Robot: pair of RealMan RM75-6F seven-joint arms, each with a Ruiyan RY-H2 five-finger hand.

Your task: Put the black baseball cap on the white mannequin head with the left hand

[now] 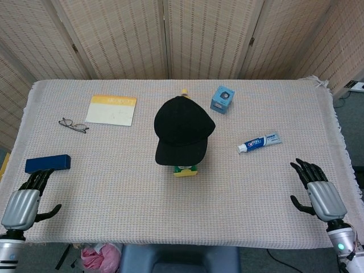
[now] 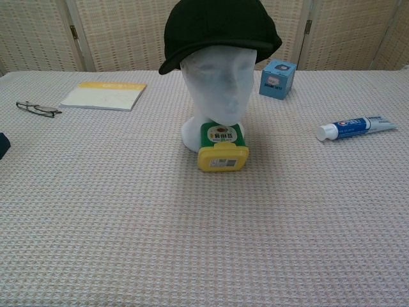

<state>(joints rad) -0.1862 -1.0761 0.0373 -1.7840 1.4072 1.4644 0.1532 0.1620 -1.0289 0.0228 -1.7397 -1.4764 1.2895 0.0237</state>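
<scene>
Lower corners of the head view: left hand (image 1: 23, 203) and right hand (image 1: 320, 191), both released, fingers spread, grasping nothing. Frame centre: black baseball cap (image 2: 220, 29) seated on the white mannequin head (image 2: 216, 86), yellow-green container (image 2: 222, 146) just before it.
</scene>
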